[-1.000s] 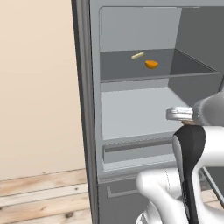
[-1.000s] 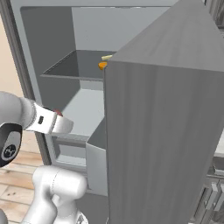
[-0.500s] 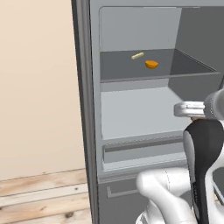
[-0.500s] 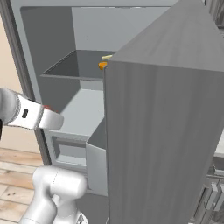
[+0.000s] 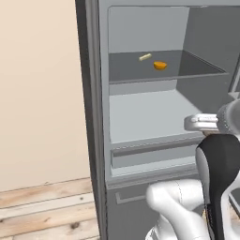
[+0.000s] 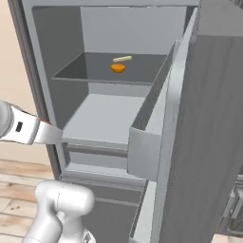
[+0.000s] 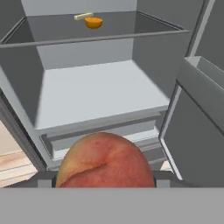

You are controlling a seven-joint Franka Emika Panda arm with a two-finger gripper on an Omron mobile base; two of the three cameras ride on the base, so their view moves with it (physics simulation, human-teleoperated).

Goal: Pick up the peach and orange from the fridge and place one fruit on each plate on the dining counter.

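Currently: peach (image 7: 105,161) in the claw (image 7: 104,181), just outside the open fridge (image 5: 96,117).
Item one, peach: held between the two fingers, jaws part-way apart around its middle; probably light, soft-skinned and easily bruised, best gripped gently across its widest girth. Item two, orange (image 7: 93,22): on the upper shelf (image 7: 52,33) toward the back, just beside a pale yellow stick (image 7: 83,16); likely firmer, halved and not prone to rolling, best taken across its sides. Surfaces: smooth grey shelves, middle shelf (image 7: 96,92) bare, drawer below. Room: fridge door (image 6: 190,142) swung open on the right, beige wall (image 5: 37,93), wood plank floor (image 5: 47,211).
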